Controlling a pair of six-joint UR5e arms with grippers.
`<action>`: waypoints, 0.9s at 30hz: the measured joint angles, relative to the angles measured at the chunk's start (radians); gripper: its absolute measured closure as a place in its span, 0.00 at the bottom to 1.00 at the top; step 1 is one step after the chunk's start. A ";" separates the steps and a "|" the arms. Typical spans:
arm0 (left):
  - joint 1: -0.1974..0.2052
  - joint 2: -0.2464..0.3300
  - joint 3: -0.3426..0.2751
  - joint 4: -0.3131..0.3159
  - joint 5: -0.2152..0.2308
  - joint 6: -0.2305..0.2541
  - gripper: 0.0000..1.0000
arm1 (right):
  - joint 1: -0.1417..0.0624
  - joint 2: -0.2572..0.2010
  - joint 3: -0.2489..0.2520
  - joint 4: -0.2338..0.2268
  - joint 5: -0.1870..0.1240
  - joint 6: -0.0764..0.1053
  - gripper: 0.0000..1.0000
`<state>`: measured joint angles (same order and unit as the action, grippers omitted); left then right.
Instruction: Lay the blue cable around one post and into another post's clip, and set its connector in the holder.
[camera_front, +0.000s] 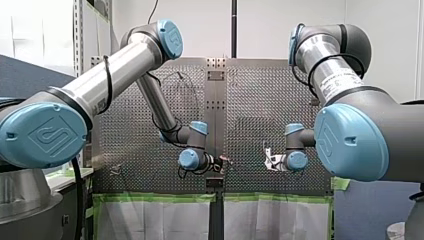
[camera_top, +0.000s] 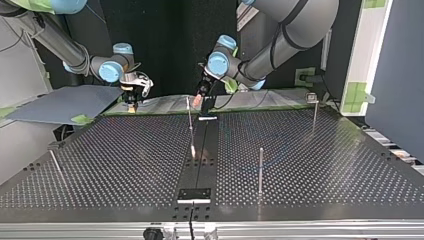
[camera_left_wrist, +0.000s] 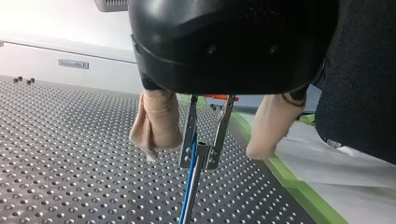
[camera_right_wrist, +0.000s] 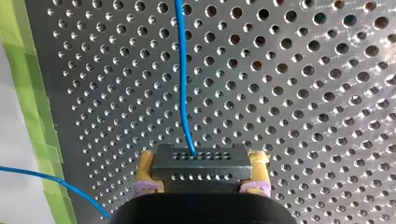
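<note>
In the left wrist view my left gripper is open. Its beige padded fingers stand apart on either side of a metal clip post, without touching it. The blue cable runs through that clip. In the right wrist view my right gripper is shut on the black connector, with yellow pads at both ends of it. From the connector the blue cable leads away over the perforated table. In the top view my right gripper is at the far left and my left gripper near the middle.
Thin upright posts stand on the perforated table. A black holder block sits at the middle of the top view's near edge. Green tape lines the table's edge beside my right gripper.
</note>
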<state>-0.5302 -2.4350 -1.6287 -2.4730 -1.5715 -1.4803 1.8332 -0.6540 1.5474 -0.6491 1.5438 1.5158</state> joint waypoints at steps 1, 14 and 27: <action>0.000 0.000 0.000 0.000 0.000 0.000 0.01 | 0.000 0.000 0.000 0.000 0.000 0.000 1.00; -0.001 0.000 0.000 0.000 -0.001 0.000 0.01 | -0.003 0.000 0.000 0.003 0.002 -0.002 1.00; 0.001 0.031 -0.022 -0.010 -0.079 -0.007 0.01 | -0.010 0.000 0.000 0.003 0.000 -0.001 1.00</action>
<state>-0.5297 -2.4039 -1.6505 -2.4827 -1.6503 -1.4868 1.8236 -0.6539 1.5473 -0.6461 1.5439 1.5146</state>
